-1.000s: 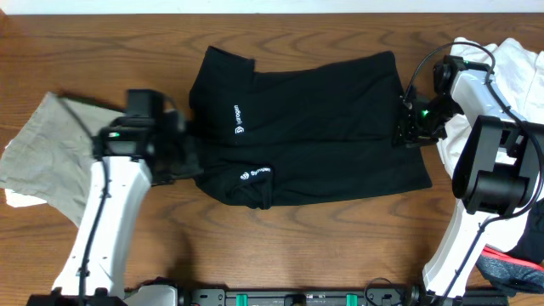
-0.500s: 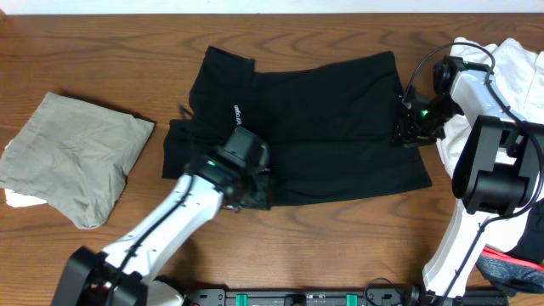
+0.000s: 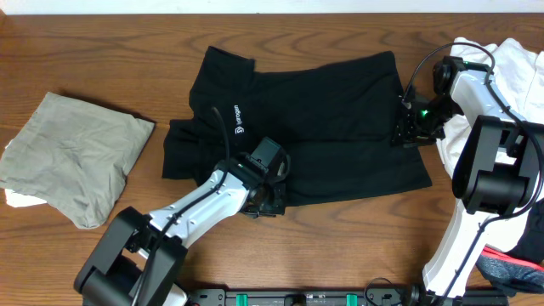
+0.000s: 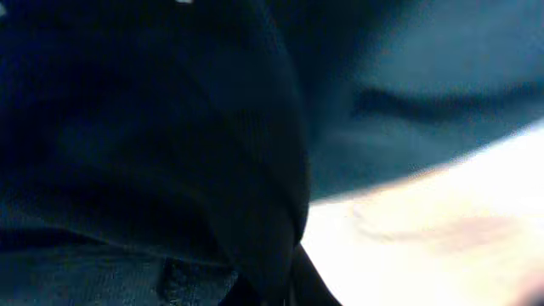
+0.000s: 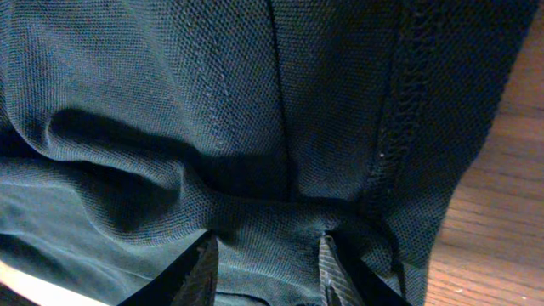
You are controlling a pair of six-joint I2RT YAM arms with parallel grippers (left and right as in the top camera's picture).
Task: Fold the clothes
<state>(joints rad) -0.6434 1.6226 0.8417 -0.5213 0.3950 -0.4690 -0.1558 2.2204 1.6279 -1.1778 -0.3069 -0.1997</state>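
Black shirt (image 3: pixel 331 119) lies spread at the centre of the wooden surface (image 3: pixel 102 51), long axis 9-to-3. Its white logo (image 3: pixel 238 121) faces up, left of centre. One sleeve sticks out toward 11. The 9 o'clock edge is rumpled.

Left pincer (image 3: pixel 267 204) is down on the shirt's 6 o'clock hem, arm coming in from 7. Left wrist view is mostly dark, blurred fabric right against the lens, with a washed-out bright patch at 4. This pincer is closed.

Right pincer (image 3: pixel 406 136) sits at the shirt's 3 o'clock edge. In the right wrist view both fingers (image 5: pixel 201 265) show at the bottom, with knit fabric bunched into a ridge between them and creases pulling toward that spot. A seam runs 12-to-6 on the right side, with bare wood at 3–4. Reads as part open, resting on the black shirt.

Khaki garment (image 3: pixel 72 153) lies folded at 9, well apart from the shirt. A white cloth edge (image 3: pixel 15 199) peeks out under its 7 o'clock corner. White garment (image 3: pixel 514 55) is heaped at 2, behind the right arm. Red/grey garment (image 3: pixel 514 263) is at 4 by the right arm's base, partly cut off by the frame.
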